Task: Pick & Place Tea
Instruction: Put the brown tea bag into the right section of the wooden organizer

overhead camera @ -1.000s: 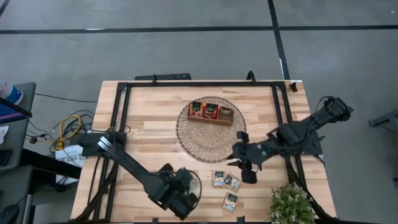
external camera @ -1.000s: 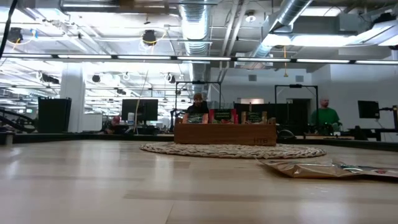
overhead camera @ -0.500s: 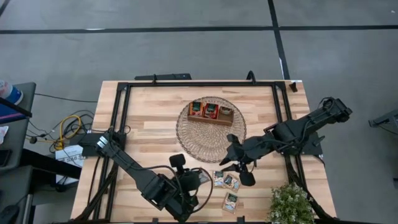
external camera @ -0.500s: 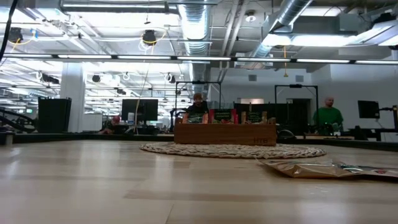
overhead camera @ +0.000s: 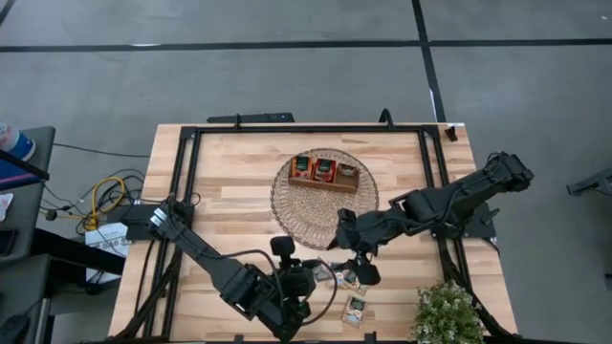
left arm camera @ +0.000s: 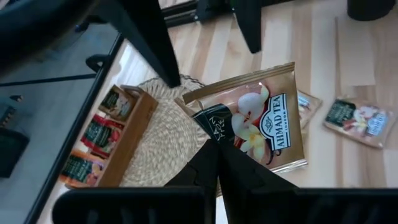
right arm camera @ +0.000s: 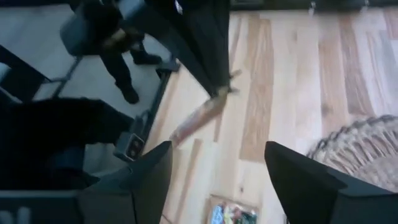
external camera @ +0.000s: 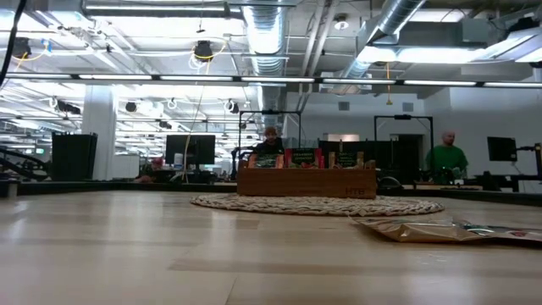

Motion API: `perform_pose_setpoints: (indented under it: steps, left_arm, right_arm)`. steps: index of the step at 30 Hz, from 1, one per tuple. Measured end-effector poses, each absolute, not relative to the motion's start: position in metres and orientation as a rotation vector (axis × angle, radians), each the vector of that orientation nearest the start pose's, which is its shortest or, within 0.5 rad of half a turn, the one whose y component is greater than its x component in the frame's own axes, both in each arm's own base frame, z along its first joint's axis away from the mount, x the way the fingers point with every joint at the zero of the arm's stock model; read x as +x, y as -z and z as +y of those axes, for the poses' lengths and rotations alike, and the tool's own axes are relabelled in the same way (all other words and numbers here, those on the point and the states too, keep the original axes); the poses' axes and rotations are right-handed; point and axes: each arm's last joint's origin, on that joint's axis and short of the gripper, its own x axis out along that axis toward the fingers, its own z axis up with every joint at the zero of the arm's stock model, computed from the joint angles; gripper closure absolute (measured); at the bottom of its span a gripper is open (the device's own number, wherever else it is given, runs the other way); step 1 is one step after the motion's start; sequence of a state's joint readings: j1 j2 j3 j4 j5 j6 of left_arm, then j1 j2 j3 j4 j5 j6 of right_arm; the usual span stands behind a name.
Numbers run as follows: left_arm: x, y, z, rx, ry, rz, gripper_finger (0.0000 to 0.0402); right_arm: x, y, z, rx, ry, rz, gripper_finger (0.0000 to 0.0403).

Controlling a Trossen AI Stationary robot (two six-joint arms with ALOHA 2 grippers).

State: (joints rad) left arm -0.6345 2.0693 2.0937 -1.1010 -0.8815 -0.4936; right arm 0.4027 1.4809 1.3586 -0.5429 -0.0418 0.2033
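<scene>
A beige tea sachet printed with a white flower is in my left gripper, which is shut on it above the table's near middle. My right gripper is open, just right of it, facing the sachet's edge without touching it. A wooden tray with sachets standing in it sits on the round wicker mat. More sachets lie flat on the table near the front; one shows in the low view. My left gripper pinches the sachet between its two shut fingers at a lower corner, by its dark printed patch. The fingers come slanting down from the table's near left. The sachet is lifted clear of the table and sticks out tilted beyond the fingertips.
A potted plant stands at the near right corner. Black frame rails run along the table's left, far and right sides. Loose sachets lie under and beside both grippers. People stand in the room beyond the table.
My left gripper has risen from the table's near edge with the sachet and rolled, so the sachet now stands out toward the right arm, lifted clear. My right gripper has moved toward the table's left, closer to the held sachet.
</scene>
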Motion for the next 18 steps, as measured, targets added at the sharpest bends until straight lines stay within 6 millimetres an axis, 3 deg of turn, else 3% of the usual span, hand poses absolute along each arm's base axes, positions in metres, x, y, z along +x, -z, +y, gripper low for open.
perform_pose_setpoints:
  steps: [7, 18]
  left_arm:
    - [0.362, -0.327, -0.238, 0.293, -0.396, 0.672, 0.0401]
    - [0.366, -0.329, -0.237, 0.311, -0.391, 0.65, 0.0401]
  right_arm:
    - [0.306, -0.336, 0.119, 0.094, -0.345, 0.674, 0.0175]
    - [0.309, -0.34, 0.119, 0.117, -0.387, 0.629, 0.025]
